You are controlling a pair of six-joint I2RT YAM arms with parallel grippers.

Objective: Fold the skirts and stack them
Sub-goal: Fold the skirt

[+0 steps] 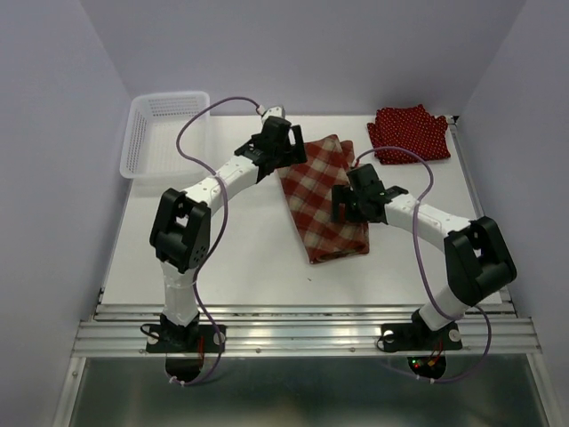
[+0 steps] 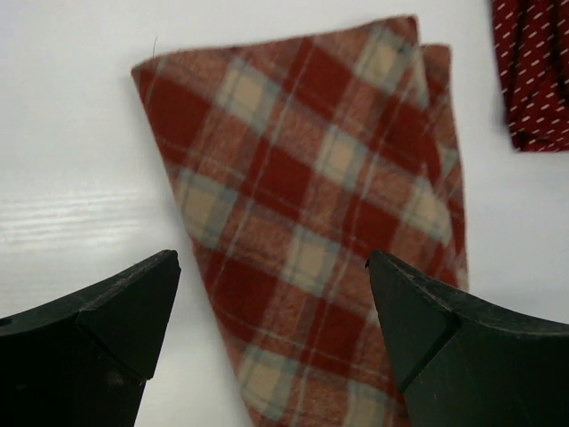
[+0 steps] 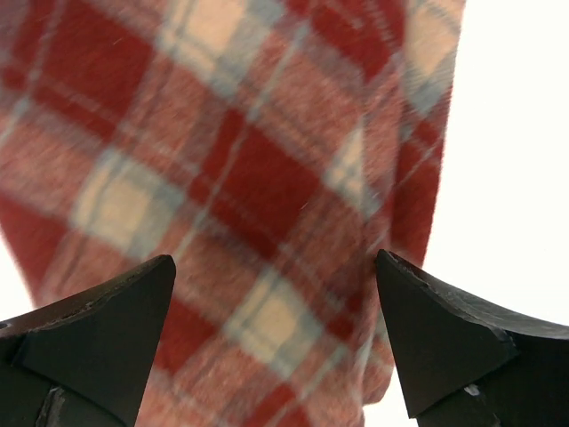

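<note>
While both arms hover over it, the plaid skirt [image 1: 324,209] lies folded at the centre of the table [image 1: 231,267]. Left gripper [image 2: 271,267] at its 11 o'clock end, jaws spread, empty. Right gripper [image 3: 276,267] at its 3 o'clock edge, likewise spread. Dotted skirt [image 1: 409,133] sits at 1 o'clock.

From above, the left arm [image 1: 271,142] covered the far left corner of the plaid skirt [image 1: 324,200], and the right arm [image 1: 369,196] hid part of its right edge. Both sets of jaws lay in sight beyond the wrists. Whether the dotted red pile [image 1: 409,132] at the bench's [image 1: 222,258] far right corner was one skirt or two could not be told. In the left wrist view the plaid skirt ran off the bottom edge, and only a corner of the dotted pile showed. In the right wrist view the plaid was blurred and cut off at top, left and bottom.
</note>
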